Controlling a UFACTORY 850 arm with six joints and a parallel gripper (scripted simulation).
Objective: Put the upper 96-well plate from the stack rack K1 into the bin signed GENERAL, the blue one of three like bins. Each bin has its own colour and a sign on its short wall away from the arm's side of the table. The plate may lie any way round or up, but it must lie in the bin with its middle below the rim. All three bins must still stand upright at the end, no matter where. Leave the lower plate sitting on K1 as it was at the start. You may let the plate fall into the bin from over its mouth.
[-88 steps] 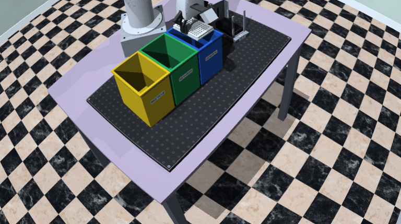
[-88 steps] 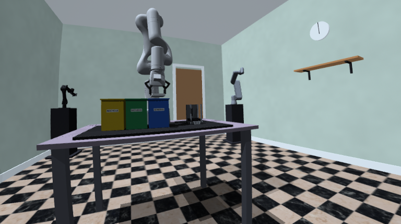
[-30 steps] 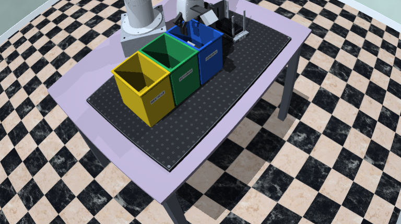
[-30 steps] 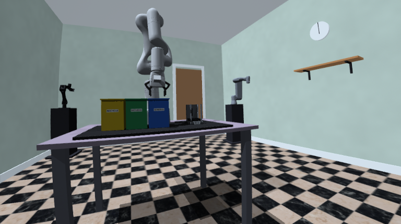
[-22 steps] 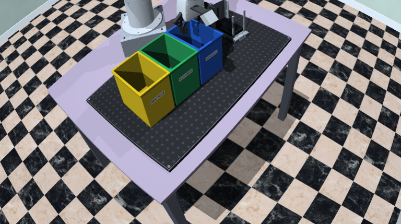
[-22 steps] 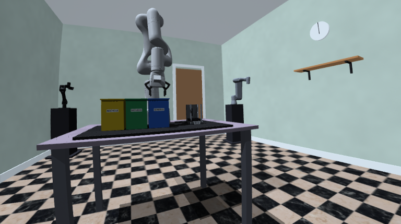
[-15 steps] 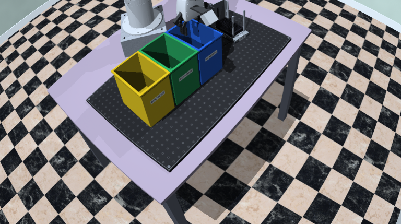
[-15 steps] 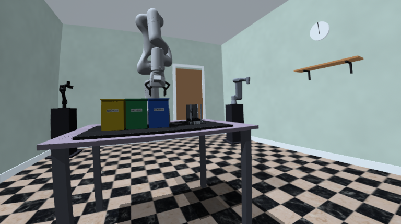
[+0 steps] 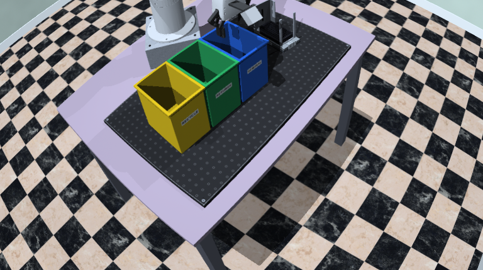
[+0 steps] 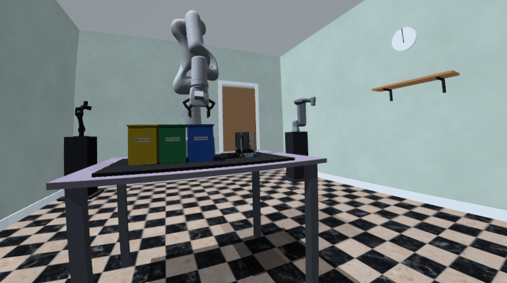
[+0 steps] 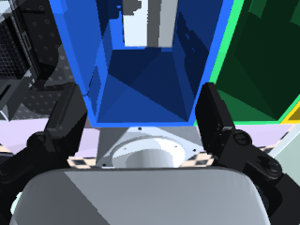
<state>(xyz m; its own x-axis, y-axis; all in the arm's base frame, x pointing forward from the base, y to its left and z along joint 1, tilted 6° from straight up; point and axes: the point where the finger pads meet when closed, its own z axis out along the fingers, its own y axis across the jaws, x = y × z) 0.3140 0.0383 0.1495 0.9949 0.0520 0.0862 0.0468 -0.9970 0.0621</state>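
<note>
My gripper (image 9: 221, 26) is open and empty. It hangs over the near end of the blue bin (image 9: 234, 44), a little above its rim, as the exterior view also shows (image 10: 198, 109). In the wrist view the open fingers frame the blue bin's mouth (image 11: 144, 56). A pale 96-well plate (image 11: 150, 7) lies inside the blue bin, against its far wall and below the rim. The stack rack K1 (image 9: 279, 31) stands right of the blue bin and carries a dark plate (image 9: 272, 31) low between its posts.
The green bin (image 9: 204, 65) and the yellow bin (image 9: 167, 89) stand upright in a row touching the blue one. All sit on the black perforated board (image 9: 231, 128). The arm's base (image 9: 170, 35) is behind the bins.
</note>
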